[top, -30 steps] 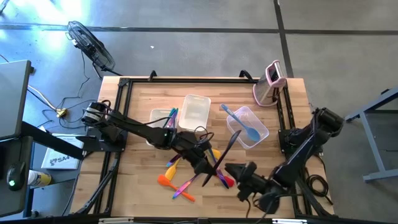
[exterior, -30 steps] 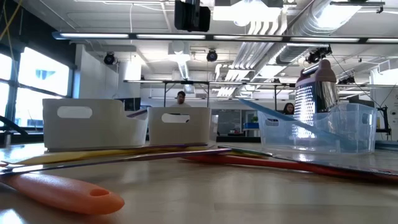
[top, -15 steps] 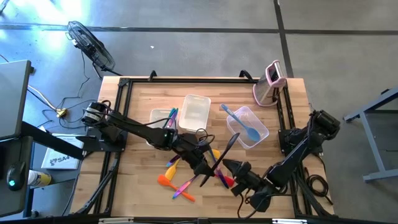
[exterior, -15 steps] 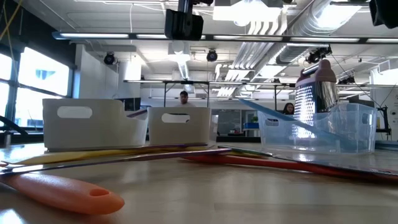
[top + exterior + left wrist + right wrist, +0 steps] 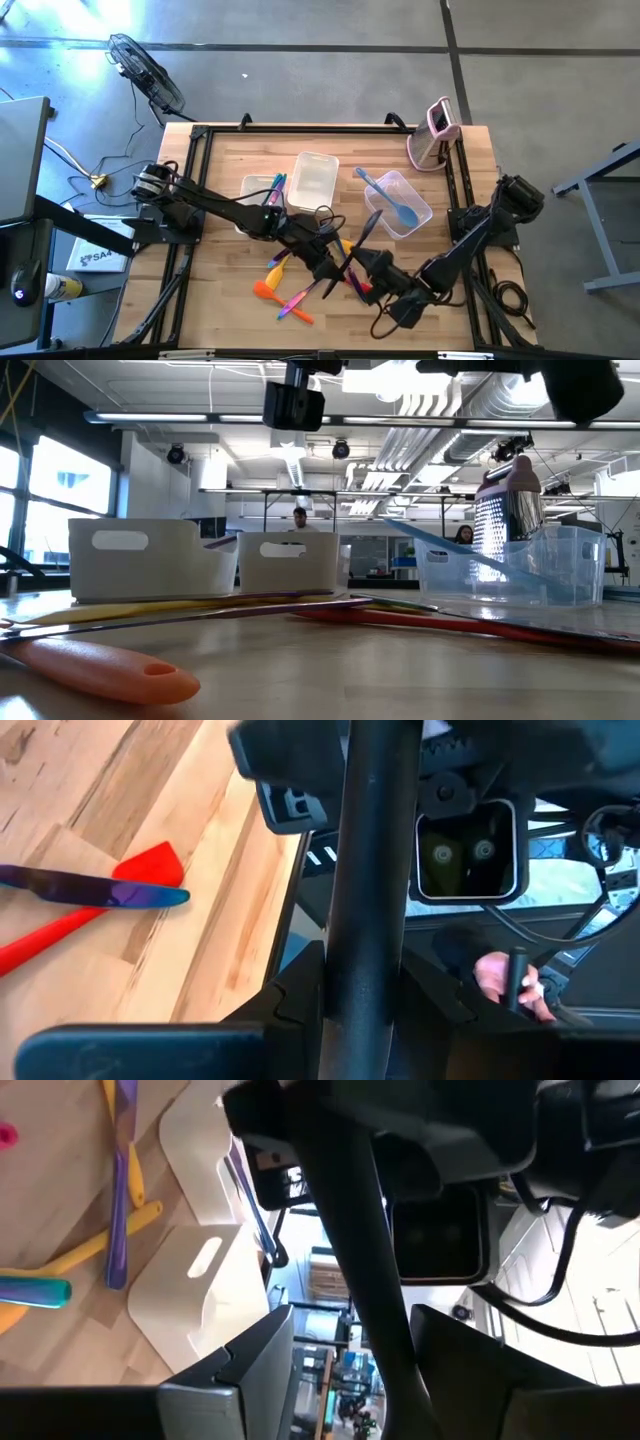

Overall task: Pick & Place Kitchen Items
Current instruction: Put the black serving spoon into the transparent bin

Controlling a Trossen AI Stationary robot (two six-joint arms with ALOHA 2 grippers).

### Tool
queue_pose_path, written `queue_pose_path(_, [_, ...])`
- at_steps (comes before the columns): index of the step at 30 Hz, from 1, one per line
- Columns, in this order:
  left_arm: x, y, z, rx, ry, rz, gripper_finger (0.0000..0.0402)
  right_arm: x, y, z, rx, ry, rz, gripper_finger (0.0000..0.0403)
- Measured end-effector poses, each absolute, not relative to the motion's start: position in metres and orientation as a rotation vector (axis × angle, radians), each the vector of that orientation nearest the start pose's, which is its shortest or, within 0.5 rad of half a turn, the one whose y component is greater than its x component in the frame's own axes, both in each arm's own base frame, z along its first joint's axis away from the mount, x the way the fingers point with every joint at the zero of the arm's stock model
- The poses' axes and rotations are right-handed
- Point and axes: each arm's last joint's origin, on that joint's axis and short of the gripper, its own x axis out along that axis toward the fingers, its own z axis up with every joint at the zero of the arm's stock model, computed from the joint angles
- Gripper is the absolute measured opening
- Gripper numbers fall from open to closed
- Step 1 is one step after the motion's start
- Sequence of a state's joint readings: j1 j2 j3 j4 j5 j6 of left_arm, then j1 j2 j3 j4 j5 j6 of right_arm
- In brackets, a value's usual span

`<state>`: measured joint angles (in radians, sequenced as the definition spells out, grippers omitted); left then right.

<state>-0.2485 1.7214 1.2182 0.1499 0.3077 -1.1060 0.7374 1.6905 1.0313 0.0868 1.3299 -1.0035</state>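
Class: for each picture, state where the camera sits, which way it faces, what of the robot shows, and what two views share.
High view: overhead, facing straight down on wooden table; left arm and right arm show.
Low view: tabletop height, facing across into the room; dark arm parts overhead.
Left wrist view: on left arm; left gripper clamps slim black utensil.
Right wrist view: on right arm; open right gripper straddles it.
Shared: both wrist views show that utensil.

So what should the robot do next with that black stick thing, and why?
Probably close the right gripper on the black utensil. Its handle runs between those open fingers, while the left gripper holds it above the table, so this looks like a handover.
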Motion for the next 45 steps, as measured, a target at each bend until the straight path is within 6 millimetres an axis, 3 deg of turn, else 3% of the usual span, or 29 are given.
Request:
queue_pose_path(9, [0.378,-0.105,0.265,-1.072,0.633,-0.297,0.0082,0.282,0.205,0.223,-1.452,0.579,-0.352,0.0179])
queue_pose_path(18, [0.377,-0.105,0.263,-1.105,0.67,-0.289,0.0082,0.286,0.2,0.221,-1.364,0.559,-0.328,0.0043])
queue_pose_path(28, [0.377,-0.104,0.261,-1.067,0.662,-0.256,0.0084,0.285,0.201,0.218,-1.308,0.554,-0.317,0.004])
queue_pose_path(38, [0.38,-0.104,0.269,-1.024,0.559,-0.282,0.0273,0.277,0.209,0.221,-1.115,0.487,-0.402,0.0039])
queue_pose_path(45, [0.38,-0.1,0.274,-0.965,0.512,-0.286,0.0308,0.258,0.226,0.216,-1.003,0.447,-0.375,0.0038])
